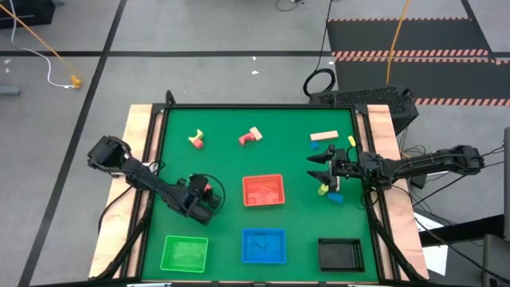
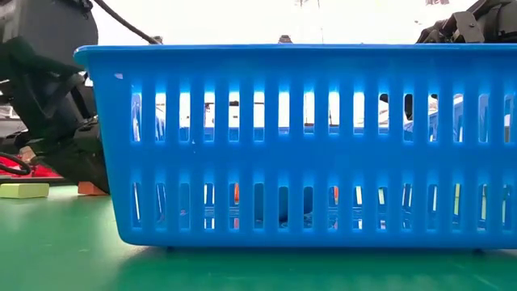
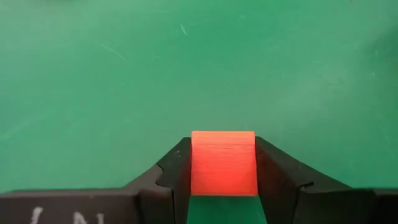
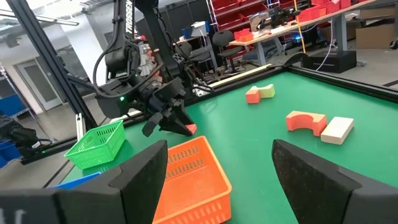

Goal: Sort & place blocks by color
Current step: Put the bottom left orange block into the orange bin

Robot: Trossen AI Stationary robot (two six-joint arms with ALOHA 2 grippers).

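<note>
Low view blocked by blue tray (image 2: 307, 137); left gripper (image 3: 222, 177) seemingly clamps red block (image 3: 222, 163); right gripper (image 4: 217, 168) agape.

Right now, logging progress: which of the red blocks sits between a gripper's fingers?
The red cube between the left gripper's fingers, left of the red tray. The red arch lies free at the far side.

On the table (image 1: 239, 119), three trays sat in a row along the near edge: a left tray (image 1: 185, 253), a centre tray (image 1: 264, 245) and a right tray (image 1: 341, 253). A fourth tray (image 1: 263, 190) lay at mid-table, behind the centre one. Just left of it, a cube (image 3: 222, 163) sat between the fingers of the left gripper (image 1: 209, 191). Along the far side lay a pair of blocks (image 1: 196, 139) at left, an arch (image 1: 250, 136) mid-way and a bar (image 1: 323, 135) at right. Two small blocks (image 1: 328, 193) lay near the right edge, under the right gripper (image 1: 325, 171).
</note>
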